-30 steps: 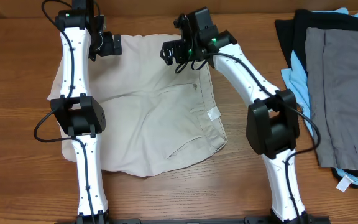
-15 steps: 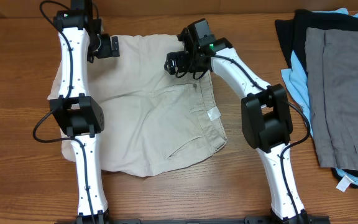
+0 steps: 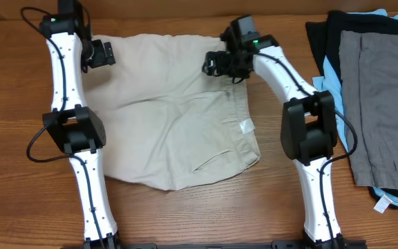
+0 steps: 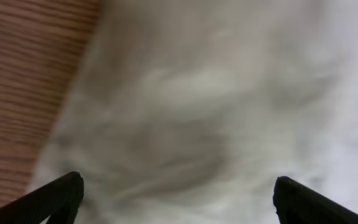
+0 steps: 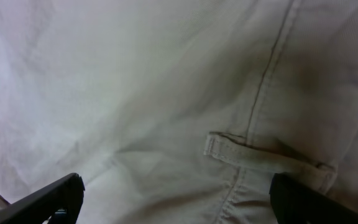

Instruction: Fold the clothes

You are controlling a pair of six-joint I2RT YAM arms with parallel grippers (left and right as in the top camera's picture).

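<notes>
Shorts [image 3: 171,117]: khaki, lie spread flat on the counter [image 3: 19,152], centre, toward its far edge.
Left end effector [image 3: 103,54]: jaws wide, empty, hangs over the shorts' far-left corner.
Right end effector [image 3: 216,63]: jaws wide, empty, hangs over the waistband's far end.

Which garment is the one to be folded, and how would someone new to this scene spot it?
On the wooden table, look left of the stack of grey, black and light-blue garments at the right edge. The pale khaki shorts lie spread flat in the middle. Only they are beige, with a small white label at the waistband.
</notes>
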